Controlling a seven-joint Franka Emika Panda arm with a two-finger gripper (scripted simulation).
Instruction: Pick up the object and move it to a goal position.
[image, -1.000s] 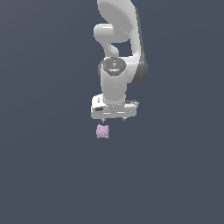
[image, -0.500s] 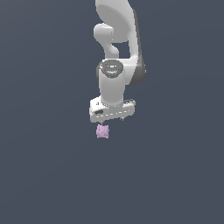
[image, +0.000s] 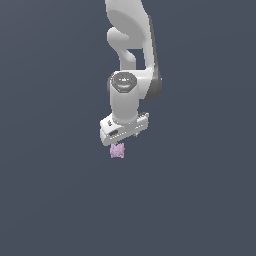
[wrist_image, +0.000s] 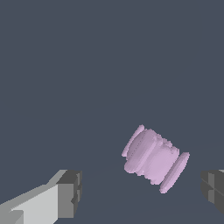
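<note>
The gripper (image: 119, 145) is hanging released over the object (wrist_image: 154, 159), which is sitting off-centre between its fingers (wrist_image: 70, 192); closing askew risks knocking it away.

Flat even simulator light, sharp renders, no cast shadows, no glare.

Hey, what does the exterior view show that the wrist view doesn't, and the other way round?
Only the exterior view shows the white arm reaching down, with the gripper just above the object. Only the wrist view shows the object's ribbed, spool-like shape and the two dark fingertips, apart on either side of it without touching. Both show the pink-purple object and the plain dark background.
</note>
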